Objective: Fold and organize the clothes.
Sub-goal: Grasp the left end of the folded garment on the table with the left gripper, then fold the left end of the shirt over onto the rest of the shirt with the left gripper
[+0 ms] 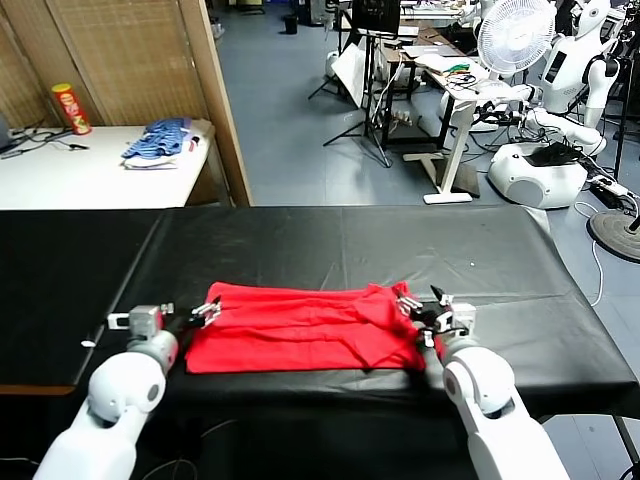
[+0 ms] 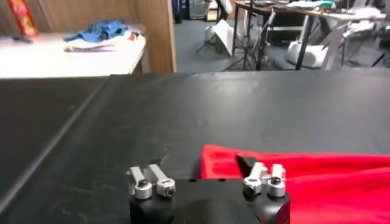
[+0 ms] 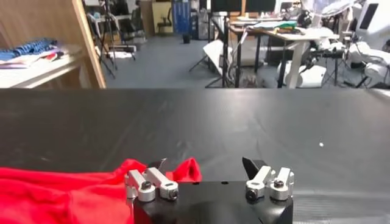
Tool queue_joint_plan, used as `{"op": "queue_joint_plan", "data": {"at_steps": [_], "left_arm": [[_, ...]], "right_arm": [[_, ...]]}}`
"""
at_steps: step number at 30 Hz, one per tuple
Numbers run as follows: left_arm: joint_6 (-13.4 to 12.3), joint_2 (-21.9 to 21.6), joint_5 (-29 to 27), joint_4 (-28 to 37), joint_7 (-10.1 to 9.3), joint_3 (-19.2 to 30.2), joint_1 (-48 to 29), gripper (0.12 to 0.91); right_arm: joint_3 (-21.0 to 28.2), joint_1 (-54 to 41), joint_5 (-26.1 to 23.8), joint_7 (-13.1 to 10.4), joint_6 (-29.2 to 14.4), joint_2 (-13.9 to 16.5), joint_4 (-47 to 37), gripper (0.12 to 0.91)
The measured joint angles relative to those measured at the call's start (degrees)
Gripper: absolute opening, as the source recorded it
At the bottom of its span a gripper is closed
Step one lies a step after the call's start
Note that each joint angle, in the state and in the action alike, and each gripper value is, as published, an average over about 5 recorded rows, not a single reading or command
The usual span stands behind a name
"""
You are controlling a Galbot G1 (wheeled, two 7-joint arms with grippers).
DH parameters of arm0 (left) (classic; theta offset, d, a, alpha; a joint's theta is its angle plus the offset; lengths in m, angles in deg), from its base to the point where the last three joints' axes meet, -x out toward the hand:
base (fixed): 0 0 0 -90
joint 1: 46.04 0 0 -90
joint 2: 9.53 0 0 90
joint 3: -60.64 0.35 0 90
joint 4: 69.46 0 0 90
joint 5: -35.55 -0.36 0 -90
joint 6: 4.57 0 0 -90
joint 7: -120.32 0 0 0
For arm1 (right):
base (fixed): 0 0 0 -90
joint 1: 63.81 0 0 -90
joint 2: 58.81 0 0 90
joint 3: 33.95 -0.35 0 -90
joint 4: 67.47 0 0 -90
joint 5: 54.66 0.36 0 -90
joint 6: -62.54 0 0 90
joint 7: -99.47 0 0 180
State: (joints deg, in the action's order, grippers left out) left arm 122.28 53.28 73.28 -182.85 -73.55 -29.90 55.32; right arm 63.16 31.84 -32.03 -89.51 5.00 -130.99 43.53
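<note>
T-shirt (image 1: 300,335), one item, bright red, lying on the black desk (image 1: 330,245) near its front edge, between the two arms. Condition: folded into a wide, low band running left to right, with soft creases along its length and a bunched, raised fold at the right end; lower edge fairly straight, no print or tag showing. Containers: one seen, a red tube with a yellow lid (image 1: 71,108), standing upright on the white side desk (image 1: 60,180) at far left; contents not visible. Beside it on that desk, a pile of blue-and-white fabric (image 1: 160,142), well apart from the shirt. Left claw (image 1: 205,313): jaws spread wide, gripping nothing, set at the shirt's left end; in the left wrist view the claw (image 2: 207,181) has one finger (image 2: 151,180) over bare black desk and the other over the red cloth (image 2: 317,182), whose corner lies between them. Right claw (image 1: 425,318): jaws likewise spread wide, gripping nothing, set at the shirt's right end; in the right wrist view the claw (image 3: 207,181) shows a peak of red cloth (image 3: 73,195) rising beside one finger (image 3: 149,181), the other finger over bare desk. Whether the fingers touch the cloth cannot be told.
</note>
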Motion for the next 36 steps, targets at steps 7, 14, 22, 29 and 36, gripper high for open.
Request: {"op": "queue_joint_plan", "data": {"at_steps": [7,14,22,29,36], "left_arm": [[-1.28,2.42,0.1,-0.09,1.53,-2.05,4.39,0.798],[-2.84,4.7,-2.58,2.21,3.72,-1.54,4.86,0.696],[-4.08,6.69,-7.41,3.08,5.28,-0.24,4.73,0.294],[-6.89,5.98,-16.64,2.18,7.9,0.4,5.57,0.157],[-12.01,1.28,-31.12,3.38,9.53,-2.52,7.66,0.15]], "right_arm": [[0.1,0.05,-0.04,0.04,0.12,0.27,1.82,0.798],[-0.02,0.51,-1.07,0.35,-0.25,0.47,2.4,0.798],[-0.06,1.22,-4.92,1.35,-1.95,0.12,2.22,0.798],[-0.48,1.44,-5.41,1.16,-1.73,-0.44,3.03,0.798],[-1.26,1.96,-5.34,0.79,-1.16,-0.82,4.4,0.798]]}}
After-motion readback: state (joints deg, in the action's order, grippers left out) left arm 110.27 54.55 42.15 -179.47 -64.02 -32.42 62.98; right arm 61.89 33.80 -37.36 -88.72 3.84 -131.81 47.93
